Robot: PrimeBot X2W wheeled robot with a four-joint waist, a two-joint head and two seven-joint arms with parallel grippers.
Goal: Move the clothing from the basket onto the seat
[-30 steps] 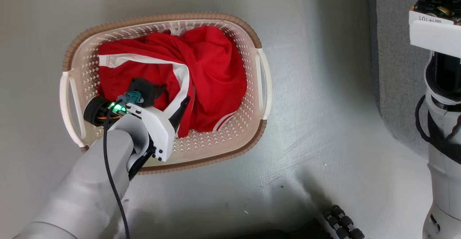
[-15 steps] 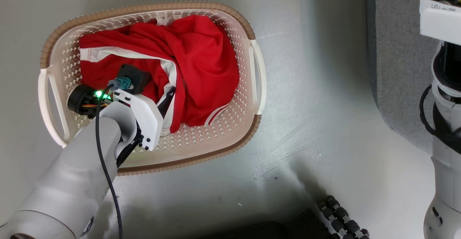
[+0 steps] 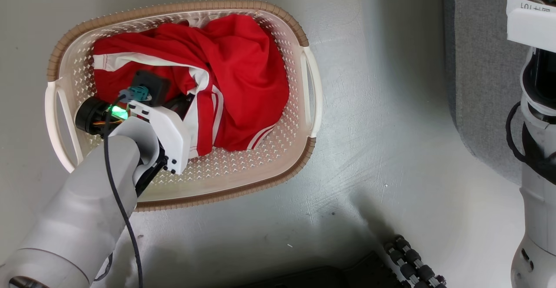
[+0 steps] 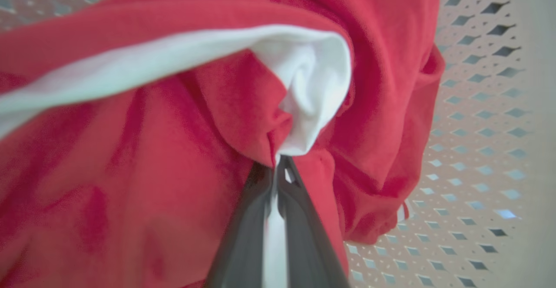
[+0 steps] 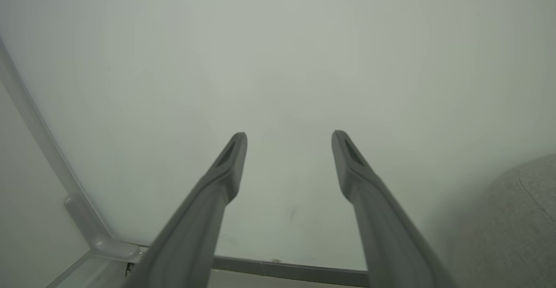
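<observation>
My left gripper [image 4: 279, 164] pinches a fold of the clothing [image 3: 245, 79] inside the basket [image 3: 252, 166]. My right gripper [image 5: 289, 141] hangs wide open, empty.

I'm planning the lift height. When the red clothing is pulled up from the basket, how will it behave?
Probably floppy: the clothing lies crumpled in deep folds, so it should drape and trail below the left gripper, whose jaws pinch one white fold. Likely light, being thin cloth. It may drag neighbouring folds along, since all is bunched together in the basket.
</observation>
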